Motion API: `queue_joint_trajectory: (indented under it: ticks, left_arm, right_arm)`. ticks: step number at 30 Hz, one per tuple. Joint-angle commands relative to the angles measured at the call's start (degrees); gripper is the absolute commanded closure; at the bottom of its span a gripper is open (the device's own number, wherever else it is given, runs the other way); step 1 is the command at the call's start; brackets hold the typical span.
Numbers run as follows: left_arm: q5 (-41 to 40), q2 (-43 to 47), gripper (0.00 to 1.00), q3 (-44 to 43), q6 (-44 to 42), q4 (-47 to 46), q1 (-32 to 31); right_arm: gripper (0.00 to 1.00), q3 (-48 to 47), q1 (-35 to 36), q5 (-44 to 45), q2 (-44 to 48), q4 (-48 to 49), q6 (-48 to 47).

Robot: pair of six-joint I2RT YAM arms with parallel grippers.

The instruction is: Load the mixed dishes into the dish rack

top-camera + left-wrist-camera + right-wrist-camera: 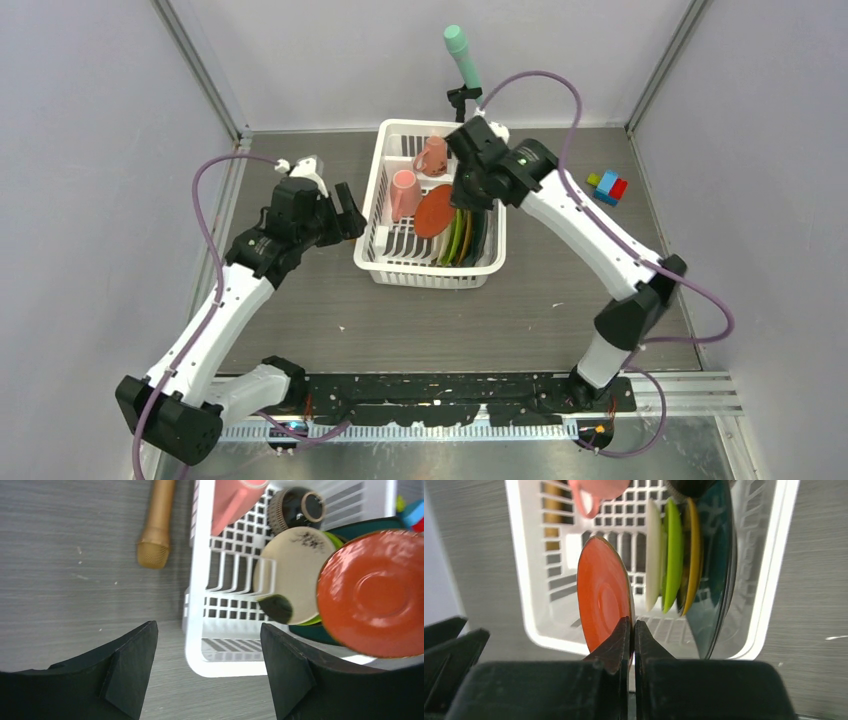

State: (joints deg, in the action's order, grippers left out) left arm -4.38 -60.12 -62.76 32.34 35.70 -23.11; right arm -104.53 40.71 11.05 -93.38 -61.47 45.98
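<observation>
The white dish rack (385, 262) stands mid-table. In it are two pink mugs (403, 192) (432, 155) and upright plates: cream (652, 555), green (672, 555), yellow (692, 555) and dark teal (716, 570). A small brown bowl (295, 507) lies at the rack's far end. My right gripper (632, 630) is shut on the rim of the red-orange dish (601, 592) and holds it tilted above the rack, left of the cream plate. In the top view the right gripper (456, 202) is over the rack. My left gripper (352, 212) is open and empty beside the rack's left wall.
A gold handle-like object (156, 525) lies on the table by the rack's outer left side. A mint-green cylinder on a black stand (462, 55) rises behind the rack. Coloured toy blocks (607, 186) sit at the right. Grey walls close in on both sides.
</observation>
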Motion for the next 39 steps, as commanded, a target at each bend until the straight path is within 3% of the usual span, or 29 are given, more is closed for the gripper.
queue_joint_trajectory:
  ticks: [1,4,6,8,12,16,17,19,22,28,32,35,39]
  left_arm:
    - [-2.7,-0.3,0.23,2.5,-1.4,0.1,0.2]
    - [6.5,1.0,0.27,3.9,-4.0,-4.9,0.3]
    - [12.4,3.2,0.35,6.1,-7.5,-10.6,-0.2]
    - [10.8,6.6,0.37,8.6,-12.4,-15.4,-2.3]
    - [12.3,13.3,0.37,14.8,-28.4,-25.5,-5.2]
    - [22.9,17.2,0.38,20.2,-40.6,-36.0,-5.7]
    - [29.0,17.3,0.4,20.6,-45.2,-37.2,-5.8]
    - [35.1,16.6,0.43,20.0,-52.5,-37.3,-5.9]
    - [37.4,14.4,0.45,17.9,-57.7,-36.5,-6.4]
    - [41.7,10.1,0.57,11.6,-77.0,-23.7,-10.7]
    - [37.4,7.7,0.58,9.5,-79.9,-21.1,-13.2]
    - [35.4,6.4,0.64,8.1,-80.4,-18.8,-14.2]
    - [31.4,5.6,0.6,8.0,-80.9,-17.5,-15.4]
  right_arm:
    - [1.0,-13.9,4.5,21.0,-8.0,-14.8,2.1]
    - [1.0,-20.3,6.8,21.5,-13.7,-18.4,2.5]
    - [1.0,-21.0,7.0,19.2,-14.8,-17.4,2.9]
    - [1.0,-21.5,6.9,16.4,-14.8,-15.8,3.2]
    - [1.0,-24.0,5.3,9.5,-14.9,-14.9,5.2]
    - [1.0,-25.5,2.1,0.2,-15.2,-15.8,7.9]
    - [1.0,-25.6,1.3,-0.9,-15.2,-15.9,8.1]
    - [1.0,-25.5,0.5,-4.1,-15.1,-16.2,8.8]
    - [1.0,-25.5,0.3,-8.0,-14.6,-16.2,9.5]
    - [1.0,-22.6,0.2,-13.1,-12.5,-13.5,11.8]
    - [1.0,-19.3,0.3,-17.0,-10.9,-9.8,13.7]
    - [1.0,-17.3,0.2,-18.1,-9.7,-7.4,14.4]
    - [1.0,-16.3,0.3,-18.8,-9.1,-6.4,14.8]
